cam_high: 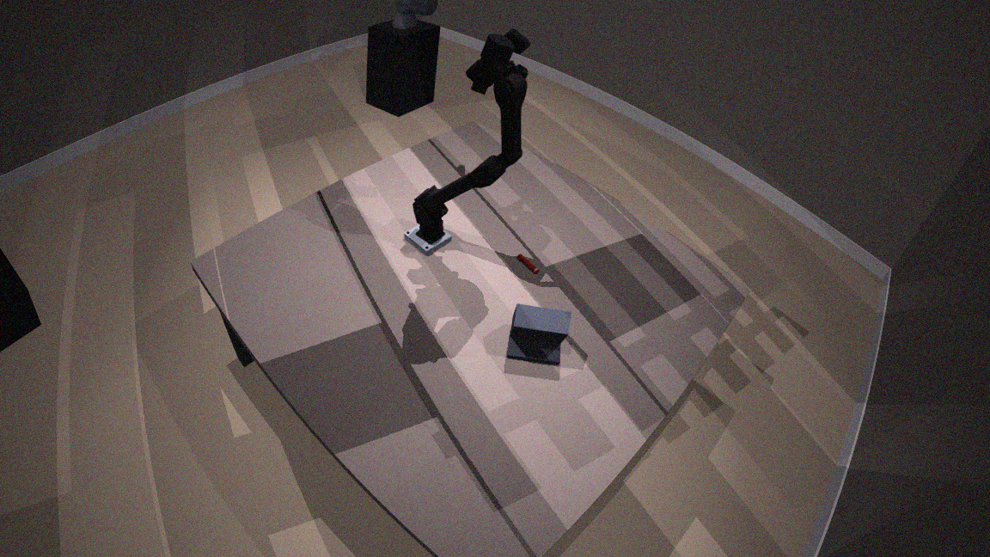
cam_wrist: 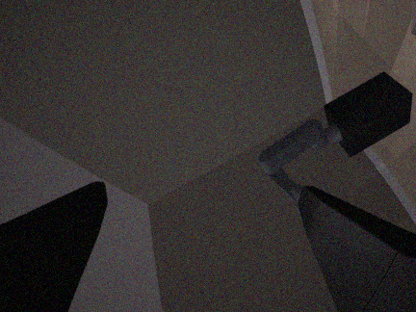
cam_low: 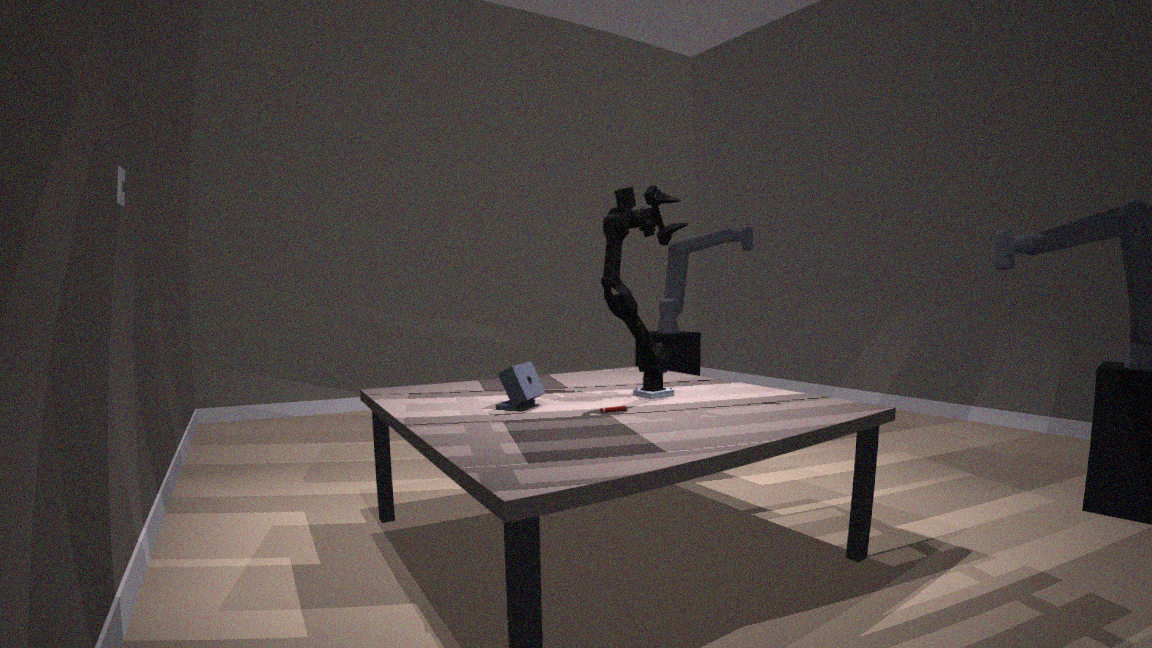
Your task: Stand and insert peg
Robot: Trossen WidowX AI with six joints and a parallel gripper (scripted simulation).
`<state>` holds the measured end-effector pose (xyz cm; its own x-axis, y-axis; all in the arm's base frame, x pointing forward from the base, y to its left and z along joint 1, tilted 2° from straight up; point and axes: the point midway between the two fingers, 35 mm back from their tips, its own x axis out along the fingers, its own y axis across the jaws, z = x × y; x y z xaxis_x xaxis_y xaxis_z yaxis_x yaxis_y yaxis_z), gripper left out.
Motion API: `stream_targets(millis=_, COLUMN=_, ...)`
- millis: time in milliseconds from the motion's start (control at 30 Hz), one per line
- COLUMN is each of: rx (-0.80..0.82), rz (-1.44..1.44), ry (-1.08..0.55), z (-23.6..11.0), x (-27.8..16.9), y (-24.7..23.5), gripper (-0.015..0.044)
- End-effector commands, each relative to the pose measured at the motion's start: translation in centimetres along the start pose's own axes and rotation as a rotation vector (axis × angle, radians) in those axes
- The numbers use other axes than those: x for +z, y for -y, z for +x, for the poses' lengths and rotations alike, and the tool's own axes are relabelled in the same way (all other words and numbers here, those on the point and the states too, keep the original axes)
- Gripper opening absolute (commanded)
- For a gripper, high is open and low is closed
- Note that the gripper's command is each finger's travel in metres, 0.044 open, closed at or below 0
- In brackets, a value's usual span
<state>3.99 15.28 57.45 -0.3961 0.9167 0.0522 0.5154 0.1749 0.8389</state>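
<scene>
The red peg [cam_high: 527, 263] [cam_low: 612, 409] lies flat on the table [cam_high: 297, 290] [cam_low: 644, 459], to one side of the arm's base. Its white band is too small to make out. The grey sloped panel [cam_high: 538, 332] [cam_low: 521, 384] stands in front of the base, and its hole [cam_low: 527, 377] shows as a dark dot in the sloped face. My gripper [cam_high: 516, 38] [cam_low: 672, 213] [cam_wrist: 204, 195] is open and empty. It is raised high above the table, far from the peg and the panel, and points out at the room's wall. The wrist view shows neither the peg nor the panel.
A grey arm [cam_low: 684, 265] on a black pedestal [cam_high: 401, 65] [cam_wrist: 369, 112] stands on the floor behind the table. A second grey arm on a pedestal [cam_low: 1119, 435] stands at the right. A dark box [cam_high: 14, 304] is at the left edge.
</scene>
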Motion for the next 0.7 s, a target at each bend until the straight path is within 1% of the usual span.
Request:
stream_targets(millis=0, rx=-0.001, rz=-0.002, ry=-0.002, z=0.0, x=0.0, y=0.0, gripper=0.0426)
stream_targets(millis=33, rx=-0.003, rz=-0.01, ry=-0.006, z=0.1, x=-0.1, y=0.1, gripper=0.044)
stream_targets(millis=300, rx=-0.059, rz=-0.121, ry=-0.109, z=0.9, x=-2.6, y=1.6, gripper=0.044)
stream_targets(millis=500, rx=-0.141, rz=-0.219, ry=-0.261, z=1.6, x=-6.4, y=4.3, gripper=0.044)
stream_targets(millis=667, rx=-0.201, rz=-0.303, ry=-0.394, z=1.3, x=-9.6, y=6.7, gripper=0.044)
